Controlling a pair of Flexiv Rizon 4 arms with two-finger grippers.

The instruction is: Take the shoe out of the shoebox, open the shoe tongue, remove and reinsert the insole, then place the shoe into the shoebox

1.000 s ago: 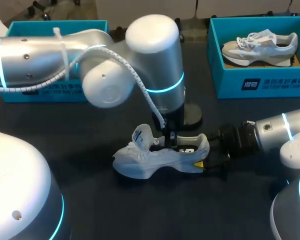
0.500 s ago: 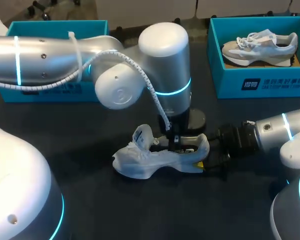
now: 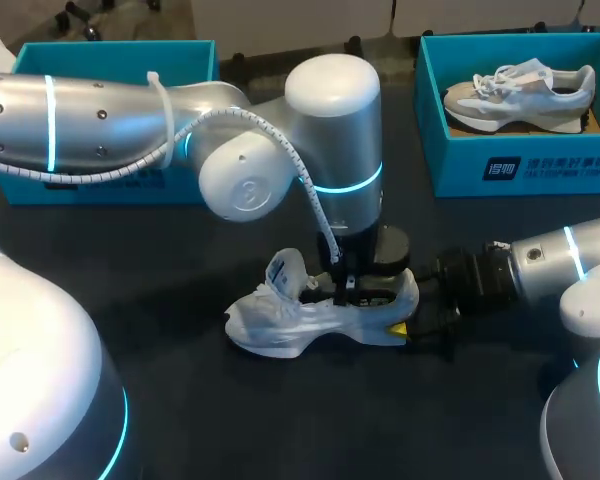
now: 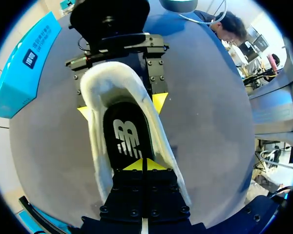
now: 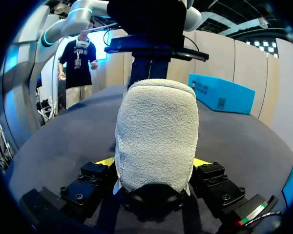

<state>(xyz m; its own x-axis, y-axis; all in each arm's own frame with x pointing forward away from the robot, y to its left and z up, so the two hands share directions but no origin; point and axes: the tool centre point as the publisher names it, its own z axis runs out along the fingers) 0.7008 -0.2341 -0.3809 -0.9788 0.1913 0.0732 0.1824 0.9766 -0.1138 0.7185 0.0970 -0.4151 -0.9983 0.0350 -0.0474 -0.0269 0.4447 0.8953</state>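
Observation:
A white shoe (image 3: 310, 315) lies on the dark table, toe to the left, its tongue (image 3: 283, 272) pulled up. My left gripper (image 3: 346, 287) comes down into the shoe's opening. In the left wrist view the left gripper (image 4: 143, 165) is shut, its yellow tips together just over the black insole (image 4: 124, 139) lying inside the shoe (image 4: 95, 146); nothing shows between them. My right gripper (image 3: 408, 326) is at the heel. In the right wrist view the right gripper (image 5: 154, 163) has the fuzzy heel (image 5: 156, 131) between its fingers (image 5: 105, 162), which touch it from both sides.
A teal shoebox (image 3: 540, 165) at the back right holds a second, beige and grey shoe (image 3: 520, 85). Another teal box (image 3: 90, 185) stands at the back left, mostly behind my left arm (image 3: 130, 120).
My left arm has swung to the right and its gripper has sunk a little deeper into the shoe's opening. The shoe and my right arm have stayed put.

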